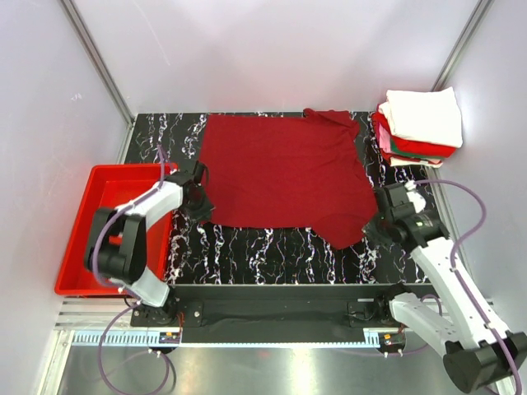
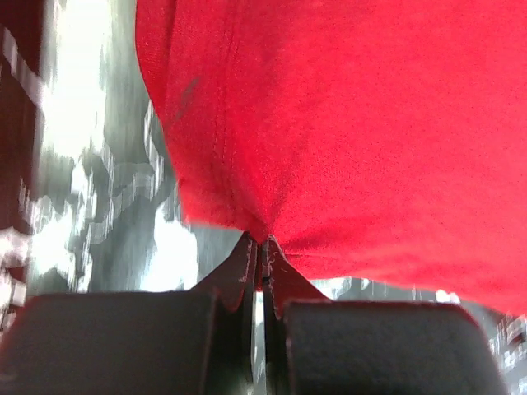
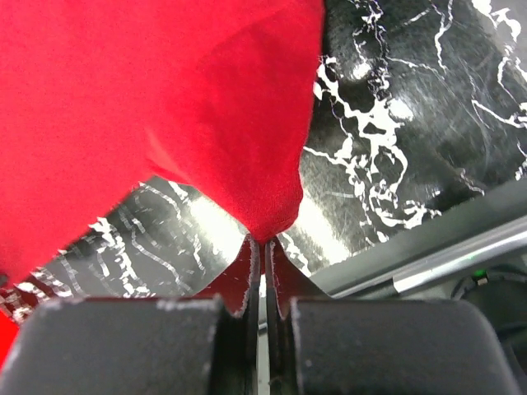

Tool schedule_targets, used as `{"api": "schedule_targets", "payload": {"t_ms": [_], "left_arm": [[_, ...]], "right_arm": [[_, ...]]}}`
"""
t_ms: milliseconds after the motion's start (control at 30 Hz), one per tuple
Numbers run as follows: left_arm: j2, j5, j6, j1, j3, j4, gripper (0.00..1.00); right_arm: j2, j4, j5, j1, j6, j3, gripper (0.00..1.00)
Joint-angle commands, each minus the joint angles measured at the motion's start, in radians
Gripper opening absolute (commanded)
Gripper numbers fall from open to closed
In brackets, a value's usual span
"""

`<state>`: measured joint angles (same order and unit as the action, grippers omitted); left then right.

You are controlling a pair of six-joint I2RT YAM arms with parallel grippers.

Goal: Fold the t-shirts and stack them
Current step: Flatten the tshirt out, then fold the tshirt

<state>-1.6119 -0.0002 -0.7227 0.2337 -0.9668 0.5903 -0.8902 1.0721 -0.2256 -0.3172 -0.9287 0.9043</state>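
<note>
A dark maroon-red t-shirt (image 1: 284, 169) lies spread flat across the black marbled table (image 1: 272, 251), its collar toward the far right. My left gripper (image 1: 203, 211) is shut on the shirt's near-left corner; the left wrist view shows the cloth (image 2: 346, 140) pinched at the fingertips of the left gripper (image 2: 263, 241). At the near-right, my right gripper (image 1: 372, 226) is shut on a sleeve corner, and in the right wrist view the fabric (image 3: 165, 107) hangs gathered into the right gripper (image 3: 265, 240). Folded t-shirts (image 1: 420, 123) in white, red and green sit stacked at the far right.
A rigid red plastic tray (image 1: 74, 239) stands on the table's left end, beside the left arm. Grey walls with metal posts close in the back and sides. The table's metal front rail (image 1: 272, 309) runs between the arm bases.
</note>
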Motion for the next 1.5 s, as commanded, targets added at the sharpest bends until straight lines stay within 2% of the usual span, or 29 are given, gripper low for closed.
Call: {"api": "schedule_targets", "payload": {"t_ms": [0, 333, 500, 633, 700, 767, 833, 967, 1100, 1300, 1433, 1467], "left_arm": [[0.208, 0.031, 0.017, 0.016, 0.037, 0.081, 0.00], [0.500, 0.114, 0.016, 0.039, 0.154, 0.212, 0.00], [0.605, 0.088, 0.016, 0.070, 0.227, 0.267, 0.00], [0.696, 0.051, -0.003, 0.098, 0.200, 0.324, 0.03], [0.673, 0.051, 0.005, 0.098, 0.211, 0.322, 0.06], [0.626, 0.109, 0.006, 0.108, 0.237, 0.293, 0.03], [0.630, 0.115, -0.006, 0.113, 0.272, 0.261, 0.03], [0.658, 0.114, -0.017, 0.116, 0.278, 0.266, 0.03], [0.656, 0.117, -0.012, 0.116, 0.267, 0.283, 0.03], [0.644, 0.138, -0.006, 0.116, 0.263, 0.278, 0.03], [0.552, 0.097, 0.029, 0.102, 0.166, 0.279, 0.04], [0.523, 0.112, 0.057, 0.096, 0.143, 0.275, 0.04]], "right_arm": [[0.065, 0.103, -0.060, 0.006, -0.048, 0.062, 0.00], [0.235, 0.259, -0.035, 0.004, -0.107, 0.142, 0.00], [0.319, 0.311, 0.017, 0.004, -0.099, 0.150, 0.00], [0.372, 0.365, -0.027, 0.004, -0.094, 0.162, 0.00], [0.363, 0.319, 0.053, 0.004, -0.046, 0.105, 0.00], [0.326, 0.293, 0.162, 0.004, -0.016, 0.030, 0.00], [0.349, 0.279, 0.189, 0.004, -0.034, -0.017, 0.00], [0.425, 0.276, 0.160, 0.003, -0.050, -0.015, 0.00], [0.375, 0.270, 0.152, 0.004, -0.004, 0.001, 0.00], [0.330, 0.174, 0.158, 0.004, 0.017, -0.022, 0.00], [0.202, 0.050, 0.115, 0.004, 0.059, 0.028, 0.00], [0.115, 0.023, 0.112, 0.006, 0.071, 0.045, 0.00]]}}
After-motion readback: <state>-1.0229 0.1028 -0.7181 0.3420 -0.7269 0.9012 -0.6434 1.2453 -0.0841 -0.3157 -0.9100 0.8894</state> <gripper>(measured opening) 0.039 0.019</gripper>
